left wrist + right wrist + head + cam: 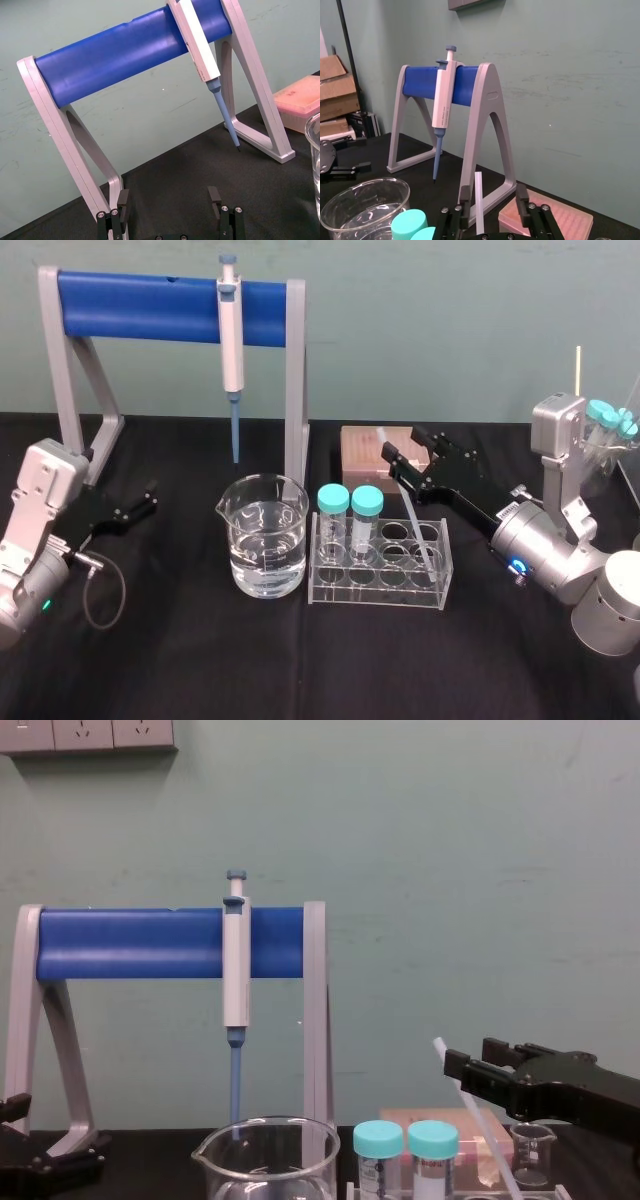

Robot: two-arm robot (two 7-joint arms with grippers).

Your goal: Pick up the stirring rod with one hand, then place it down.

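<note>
Bright, even light; shadows faint and soft.

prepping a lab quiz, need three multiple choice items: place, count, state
1. Thin translucent white stirring rod is: A in the beaker; B leaning in the clear plastic rack; C on the stand.
2. Teal-capped vials in that rack: A none; B two; C four.
3. Black right pincer is: A open; B shut on a vial; C shut on the pipette.
B, its lower end is inside the rack; B, two teal caps; A, its jaws stand apart around the rod. Black left pincer parked far left.
</note>
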